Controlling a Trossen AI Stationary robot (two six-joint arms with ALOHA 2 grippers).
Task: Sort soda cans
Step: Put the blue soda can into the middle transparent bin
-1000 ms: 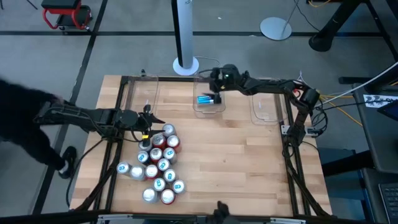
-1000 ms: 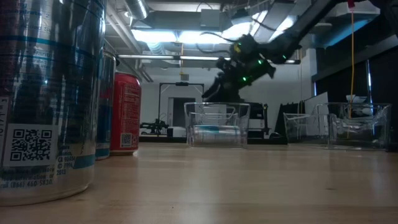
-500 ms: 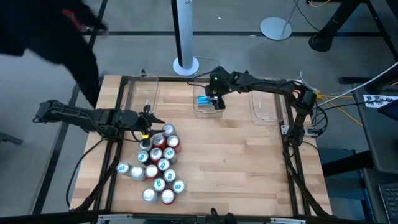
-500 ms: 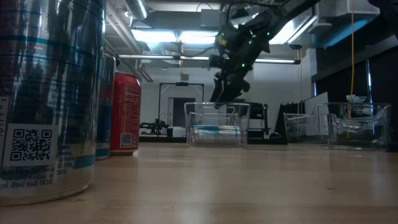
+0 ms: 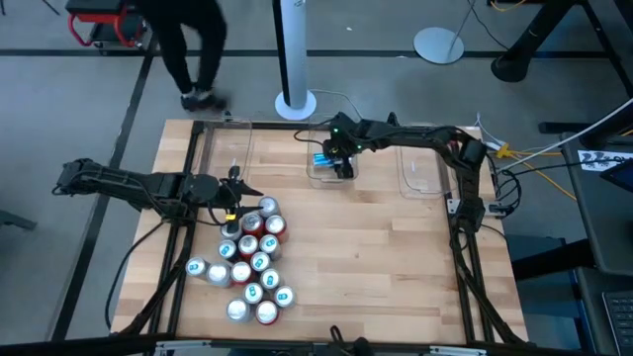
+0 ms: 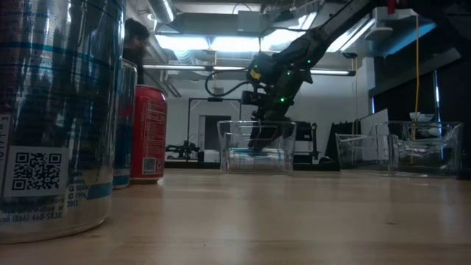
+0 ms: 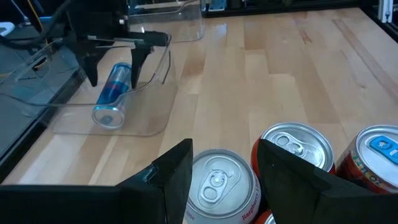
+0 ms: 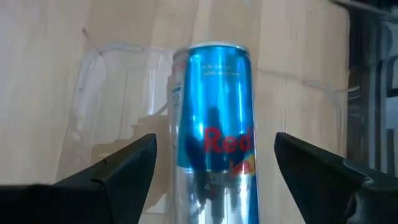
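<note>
Several soda cans (image 5: 252, 259), red, blue-and-white and silver, stand upright in a cluster at the table's near left. My left gripper (image 5: 237, 204) is at the cluster's far edge, part open and holding nothing. A blue can (image 8: 214, 124) lies on its side on the floor of the middle clear bin (image 5: 331, 174). My right gripper (image 8: 214, 140) reaches down into that bin, open. Its fingers stand on either side of the blue can (image 5: 324, 157) without touching it. The left wrist view also shows it (image 7: 115, 56). My left gripper hovers above the cans' silver tops. The fingers come from the table's left, slanting a little downward. The cans below stand upright on the table.
Two more clear bins stand along the far edge, one at the left (image 5: 229, 148) and one at the right (image 5: 420, 170). A person (image 5: 188, 49) walks on the floor beyond the table's far left corner. A white pole base (image 5: 295, 103) stands behind the bins.
My right gripper has gone down into the middle bin and a little toward the table's left, tipping from a shallow downward slant to pointing steeply down over the blue can, which lies where it was. A person has walked along the table's left side toward the far end.
</note>
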